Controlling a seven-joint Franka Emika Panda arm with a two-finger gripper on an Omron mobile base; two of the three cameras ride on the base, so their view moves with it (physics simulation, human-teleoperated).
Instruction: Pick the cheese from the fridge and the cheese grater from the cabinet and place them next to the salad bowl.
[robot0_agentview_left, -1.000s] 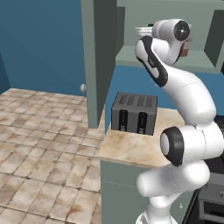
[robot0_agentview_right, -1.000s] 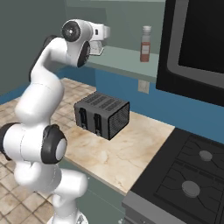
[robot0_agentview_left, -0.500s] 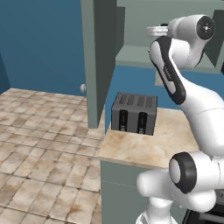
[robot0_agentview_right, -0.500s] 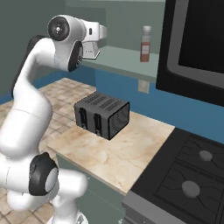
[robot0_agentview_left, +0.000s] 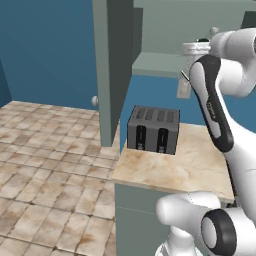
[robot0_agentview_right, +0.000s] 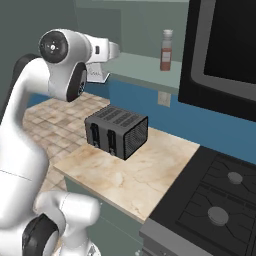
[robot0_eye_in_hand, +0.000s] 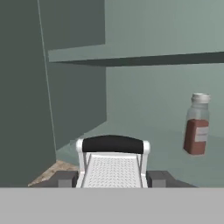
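The end effector (robot0_eye_in_hand: 112, 177) is seen closed on the cheese grater (robot0_eye_in_hand: 112, 164), a pale perforated metal piece with a black handle bar across its top, which is clamped between the two dark finger tips (robot0_eye_in_hand: 65, 178) at a wide opening. In the hand view the grater is held upright at the mouth of the cabinet (robot0_eye_in_hand: 144, 57), just in front of the cabinet's lower shelf. In the right base view the grater (robot0_agentview_right: 98, 75) is seen hanging below the white hand, beside the front edge of that shelf, and in the left base view a pale part of it (robot0_agentview_left: 184, 88) is seen under the hand, near the shelf edge.

The cabinet is shown open, with its grey-green door (robot0_agentview_left: 112, 70) swung out to the left and a small round pale knob (robot0_agentview_left: 94, 100) at its edge. On the lower shelf a bottle (robot0_eye_in_hand: 196, 124) with a pale cap and reddish-brown contents is seen standing upright, well apart from the grater; the same bottle (robot0_agentview_right: 166, 51) is seen in the right base view. A second shelf is seen higher inside the cabinet.

Below the cabinet, a dark grey toaster (robot0_agentview_right: 116, 130) is seen standing on the marbled worktop (robot0_agentview_right: 150, 175). A black stove (robot0_agentview_right: 215, 200) is seen just beside the worktop.
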